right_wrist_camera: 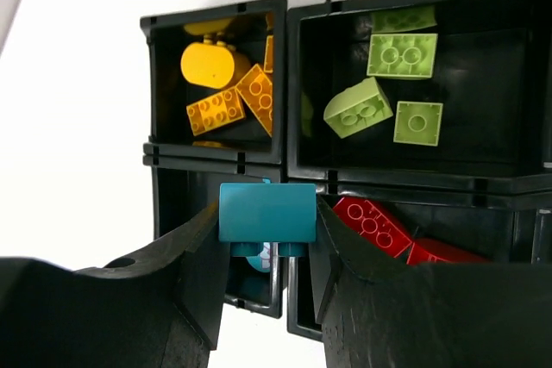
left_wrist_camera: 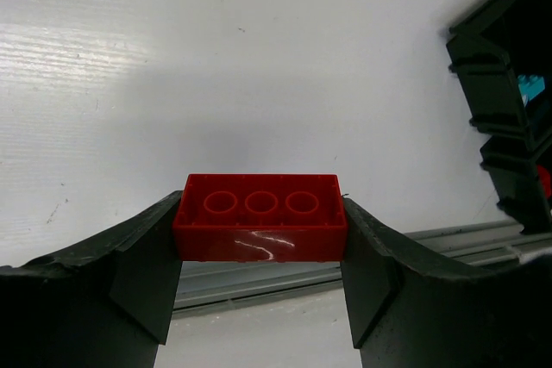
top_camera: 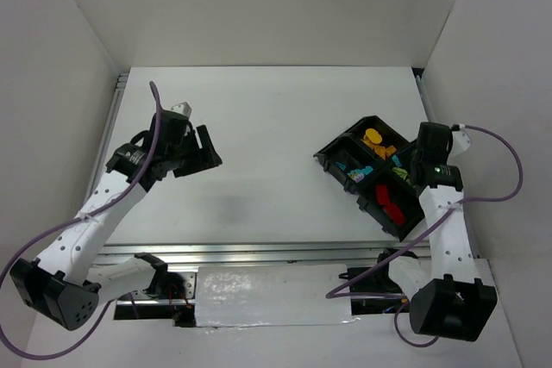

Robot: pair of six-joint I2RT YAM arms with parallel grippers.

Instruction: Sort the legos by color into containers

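Far left: your left gripper [top_camera: 203, 151] hangs over the bare surface [top_camera: 276, 118], well apart from the tray [top_camera: 326, 158]. In the left wrist view it is clamped on a red brick [left_wrist_camera: 259, 228], with a finger [left_wrist_camera: 142, 256] pressed against each short end. The jaws stand about three-quarters apart because the brick fills the gap. The brick is level, clear of the surface, and the face with three round tubes is showing. I read this as a carry toward the tray, where the other red bricks [top_camera: 390, 208] sit in the corner nearest you

Right: your right gripper [right_wrist_camera: 267, 234] is above the tray, pinching a cyan brick [right_wrist_camera: 266, 211] by its sides with the jaws drawn in close. The brick sits high, above the tray wall [right_wrist_camera: 285, 84], so it looks held for a drop and isn't placed yet. A bit of cyan [right_wrist_camera: 257, 261] shows below it in that compartment, so the colour matches. The yellow bricks [right_wrist_camera: 226, 84], green bricks [right_wrist_camera: 384, 84] and red ones [right_wrist_camera: 371, 223] each have their own compartment. The cyan brick's right edge seems to overlap the divider beside red, so I'd centre it before letting go
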